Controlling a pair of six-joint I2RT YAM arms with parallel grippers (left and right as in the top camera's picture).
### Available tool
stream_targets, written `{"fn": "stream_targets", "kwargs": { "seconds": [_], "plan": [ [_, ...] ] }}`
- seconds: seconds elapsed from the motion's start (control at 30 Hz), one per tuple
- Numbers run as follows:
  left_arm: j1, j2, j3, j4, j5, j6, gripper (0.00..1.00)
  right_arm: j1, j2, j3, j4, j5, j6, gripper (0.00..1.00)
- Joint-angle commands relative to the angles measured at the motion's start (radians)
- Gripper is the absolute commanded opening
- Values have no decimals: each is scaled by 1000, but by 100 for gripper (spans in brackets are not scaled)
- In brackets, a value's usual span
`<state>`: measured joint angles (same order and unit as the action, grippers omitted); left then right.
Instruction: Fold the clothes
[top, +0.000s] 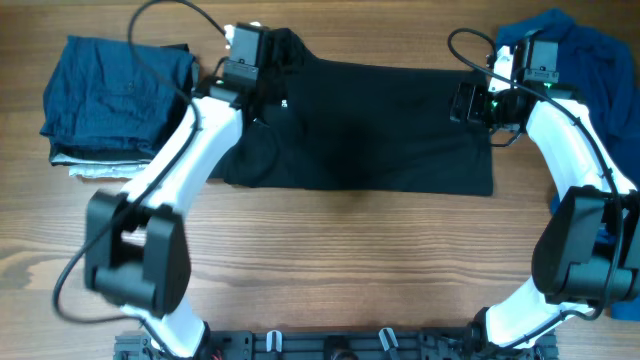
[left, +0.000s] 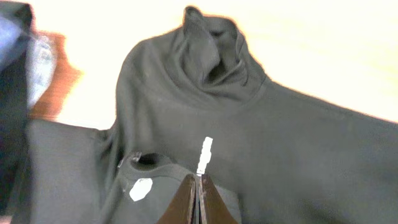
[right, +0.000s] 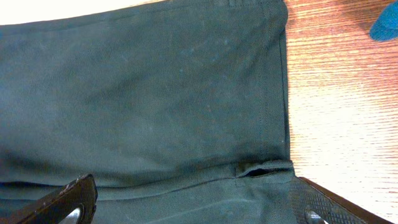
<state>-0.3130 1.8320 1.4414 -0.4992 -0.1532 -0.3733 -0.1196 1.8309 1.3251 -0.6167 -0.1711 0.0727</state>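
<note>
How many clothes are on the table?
At least 4: a black shirt spread mid-table, a folded dark blue garment far left with a pale garment beneath it, a bright blue garment far right. More may hide under the folded one.

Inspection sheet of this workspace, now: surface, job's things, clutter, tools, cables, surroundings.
Surface: wooden table, no stains seen.
Job's things: black shirt spread flat mid-table, collar toward the left arm; dark blue folded stack at the left, with a pale garment beneath it; bright blue garment bunched at the right.
Clutter: nothing seen.
Tools: left tool shut at the collar end, and whether it pinches cloth cannot be told; right tool open above the hem end.
Cables: left black cable loops above the left arm; right black cable curls by the right wrist.
Surroundings: dark rail along the table's near edge.
</note>
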Motion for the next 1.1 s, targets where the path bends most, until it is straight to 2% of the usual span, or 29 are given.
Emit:
{"fn": "stream_targets", "kwargs": {
  "seconds": [0.0,0.3,0.63,0.73,0.87,0.97,1.07],
  "plan": [
    [12,3,-5,-136,-27,-49,4,-3,-16,14,3,15,-18,99],
    [51,159,-77,-273,-27,-85,4,-3,-16,14,3,15,-18,100],
    [119,169,-99,-412,-24,-111,4,-3,-16,14,3,15,-18,99],
    [119,143,-90,-402,66,-110,4,-3,-16,14,3,14,-17,99],
    [119,35,64,-356,226,-102,4,-3,-16,15,37,7,40,99],
    [119,0,237,-362,243,-62,4,-3,-29,25,14,-34,-14,99],
    [119,2,456,-381,241,-23,6,-2,-31,134,-99,-24,-69,99]
  ]
}}
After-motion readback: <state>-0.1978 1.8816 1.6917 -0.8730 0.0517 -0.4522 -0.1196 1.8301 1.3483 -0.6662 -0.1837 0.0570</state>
